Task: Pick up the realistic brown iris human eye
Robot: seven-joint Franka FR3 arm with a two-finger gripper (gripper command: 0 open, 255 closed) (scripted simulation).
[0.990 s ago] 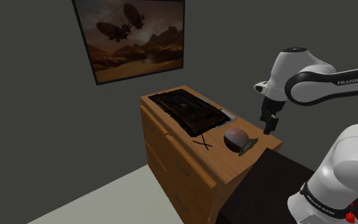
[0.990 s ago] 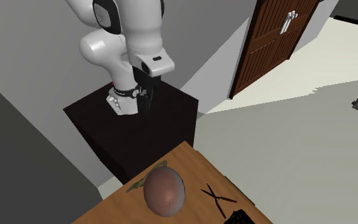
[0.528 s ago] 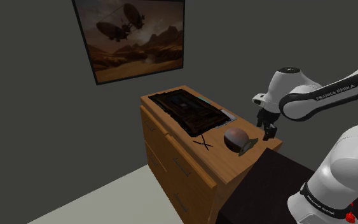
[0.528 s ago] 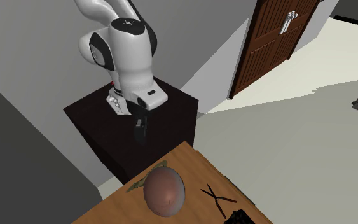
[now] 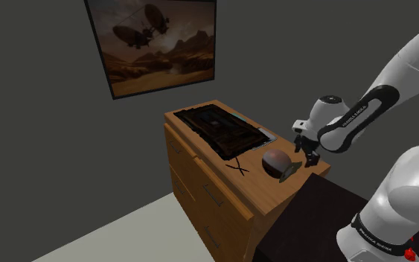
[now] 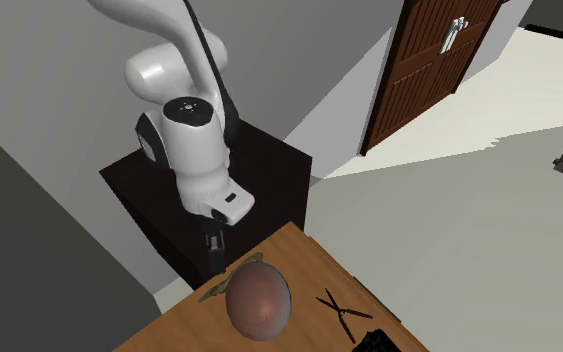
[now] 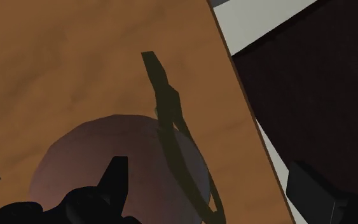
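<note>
While spread apart, the end effector (image 5: 308,157) hovers beside the brown eye (image 5: 276,160); arm (image 5: 349,119) lettering unreadable.

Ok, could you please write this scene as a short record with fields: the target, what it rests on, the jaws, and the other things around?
target: brownish round eye
support: top of a wooden dresser, near the end closest to the stand
jaws: open, close beside the eye, holding nothing
nearby on top: small scissors, dark tray
wall: framed picture
</note>
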